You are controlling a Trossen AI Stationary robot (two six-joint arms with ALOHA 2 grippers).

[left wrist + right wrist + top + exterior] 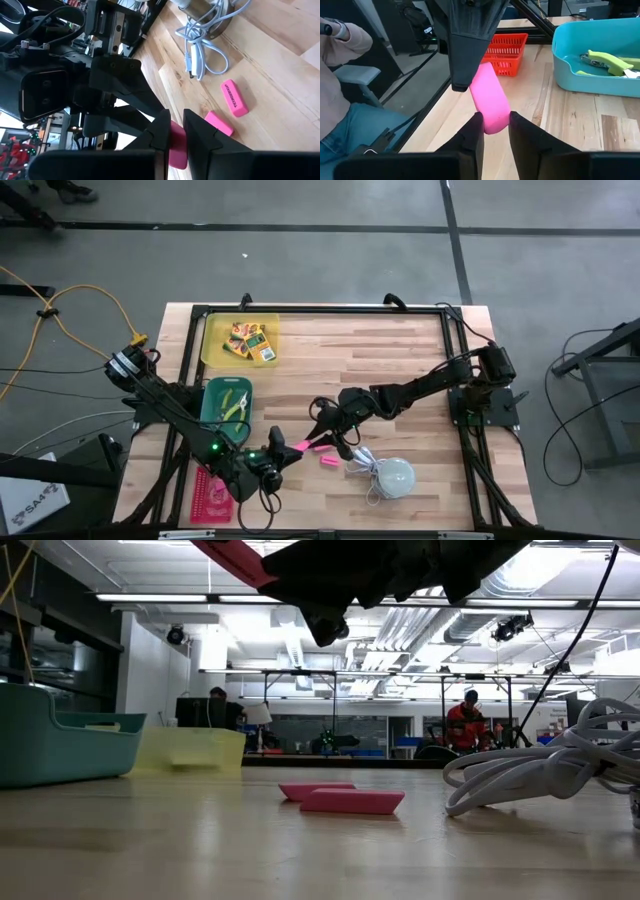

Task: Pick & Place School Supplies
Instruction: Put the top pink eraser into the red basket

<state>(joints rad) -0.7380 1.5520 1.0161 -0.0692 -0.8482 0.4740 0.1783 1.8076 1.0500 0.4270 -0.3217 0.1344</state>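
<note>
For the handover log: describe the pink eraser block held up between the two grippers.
The pink rounded-edged rubbery eraser block is plain, matte and intact, tilted, in the air above the wooden table. The left gripper pinches one end; the other end sits at the right gripper, whose grip is unclear. Nothing else touches it.

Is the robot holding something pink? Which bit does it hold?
Yes. A pink eraser is gripped at both ends: the left gripper pinches one end, the right gripper the other, above the table.
</note>
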